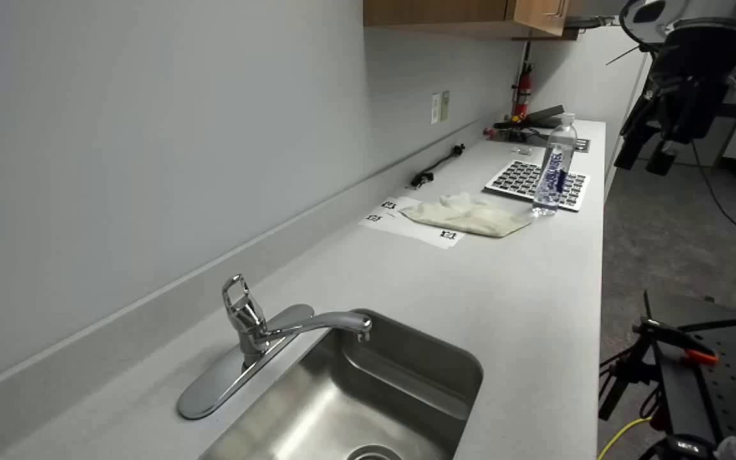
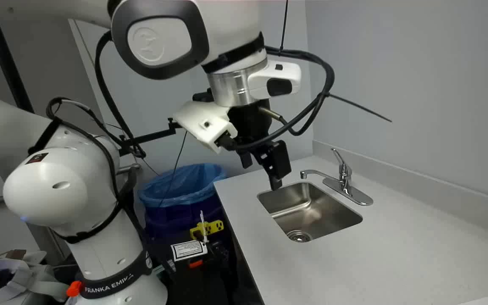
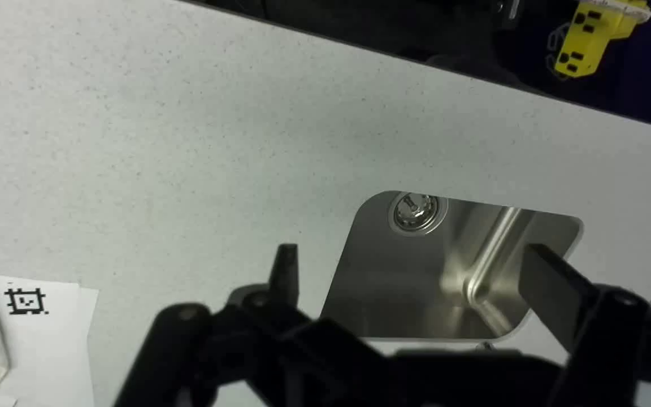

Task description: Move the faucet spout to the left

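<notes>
The faucet spout (image 1: 317, 321) is a low arched silver tube. In an exterior view it reaches from the faucet base toward the sink's far corner, its tip over the sink edge. It also shows in an exterior view (image 2: 317, 173), pointing left from the base beside the sink. The upright lever handle (image 1: 238, 303) stands on the base. My gripper (image 2: 262, 173) is open with nothing between its fingers, raised above the counter and apart from the spout. In the wrist view the gripper (image 3: 410, 249) spans the sink; only a bit of the spout tip (image 3: 485, 345) shows, the rest is hidden.
The sink (image 2: 316, 212) is set into the grey counter (image 1: 521, 306). A wall runs behind the faucet. A cloth (image 1: 470, 216), a bottle (image 1: 553, 169) and a keyboard-like panel (image 1: 515, 179) lie farther along. A blue-lined bin (image 2: 182, 184) stands past the counter edge.
</notes>
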Robot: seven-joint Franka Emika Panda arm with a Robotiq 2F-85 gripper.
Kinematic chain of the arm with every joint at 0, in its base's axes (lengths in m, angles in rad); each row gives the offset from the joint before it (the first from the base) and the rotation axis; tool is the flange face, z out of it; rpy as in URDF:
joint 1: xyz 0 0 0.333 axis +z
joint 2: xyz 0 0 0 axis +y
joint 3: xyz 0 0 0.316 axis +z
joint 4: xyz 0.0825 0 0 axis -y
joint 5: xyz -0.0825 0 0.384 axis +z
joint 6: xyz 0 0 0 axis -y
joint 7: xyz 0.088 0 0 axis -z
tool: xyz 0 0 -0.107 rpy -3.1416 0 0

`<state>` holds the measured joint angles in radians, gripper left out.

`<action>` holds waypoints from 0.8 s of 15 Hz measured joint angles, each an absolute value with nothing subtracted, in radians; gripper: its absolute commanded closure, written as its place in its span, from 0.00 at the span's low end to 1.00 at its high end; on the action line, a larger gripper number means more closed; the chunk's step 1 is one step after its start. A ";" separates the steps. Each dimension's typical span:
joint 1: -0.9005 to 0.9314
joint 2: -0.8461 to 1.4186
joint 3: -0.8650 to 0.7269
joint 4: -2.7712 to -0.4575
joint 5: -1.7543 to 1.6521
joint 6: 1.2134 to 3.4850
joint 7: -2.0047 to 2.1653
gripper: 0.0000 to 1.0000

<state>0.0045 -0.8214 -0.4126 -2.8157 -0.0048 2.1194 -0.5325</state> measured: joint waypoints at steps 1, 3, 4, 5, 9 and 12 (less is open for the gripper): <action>0.005 -0.819 -0.413 -2.811 -0.005 2.117 -0.532 0.00; 0.005 -0.814 -0.412 -2.811 -0.005 2.117 -0.532 0.00; 0.005 -0.811 -0.412 -2.811 -0.005 2.117 -0.532 0.00; 0.005 -0.810 -0.412 -2.811 -0.005 2.117 -0.532 0.00; 0.005 -0.809 -0.412 -2.811 -0.005 2.117 -0.532 0.00; 0.005 -0.809 -0.412 -2.811 -0.005 2.117 -0.532 0.00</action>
